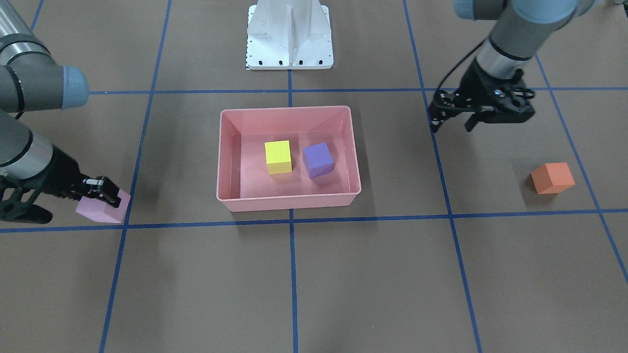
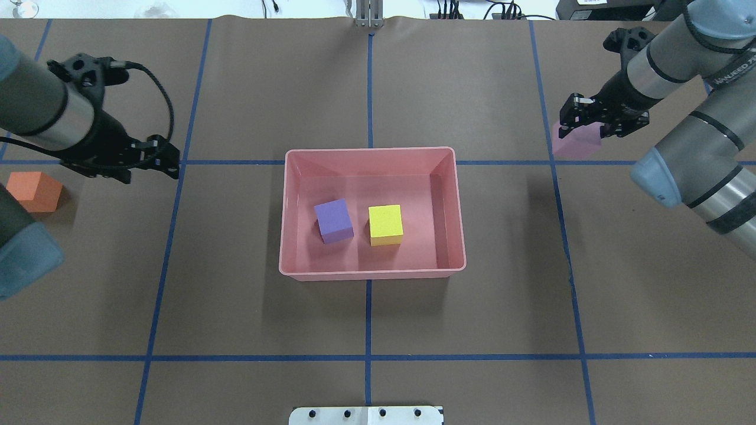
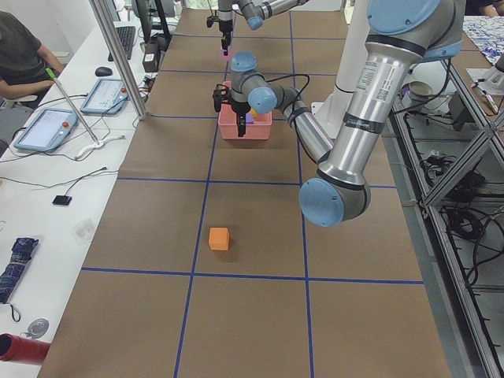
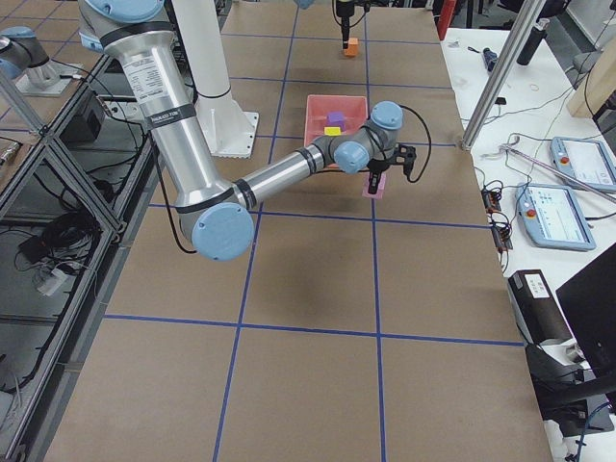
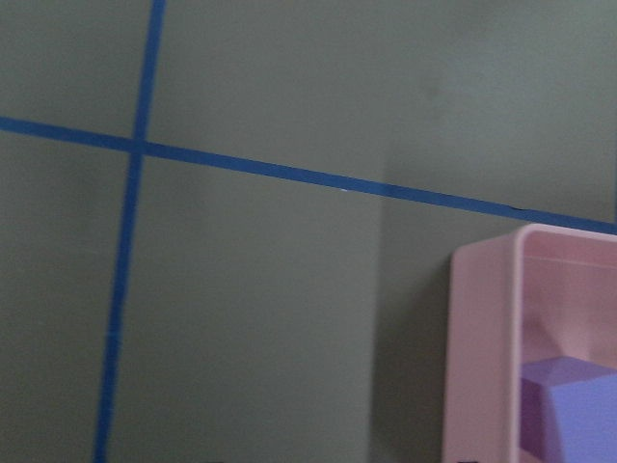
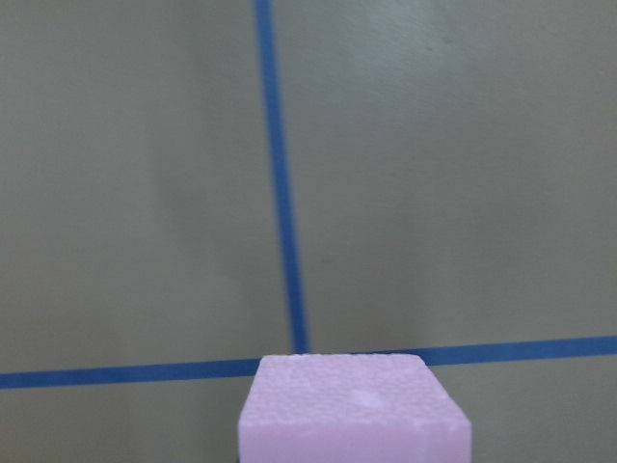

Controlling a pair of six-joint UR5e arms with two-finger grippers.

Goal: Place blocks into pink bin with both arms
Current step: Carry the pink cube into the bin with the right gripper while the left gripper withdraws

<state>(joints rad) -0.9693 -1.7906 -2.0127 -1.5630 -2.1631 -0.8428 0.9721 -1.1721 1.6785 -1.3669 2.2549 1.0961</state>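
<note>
The pink bin sits at the table's middle and holds the yellow-green block and the purple block. The orange block lies on the table on my left side, also in the overhead view. My left gripper is open and empty, hovering between the orange block and the bin. My right gripper is shut on the light pink block, well above the table on the bin's far right. The right wrist view shows the light pink block at its bottom middle.
The white pedestal base stands behind the bin. Blue tape lines grid the brown table. The bin's corner and the purple block show in the left wrist view. A side bench with tablets runs along the far edge.
</note>
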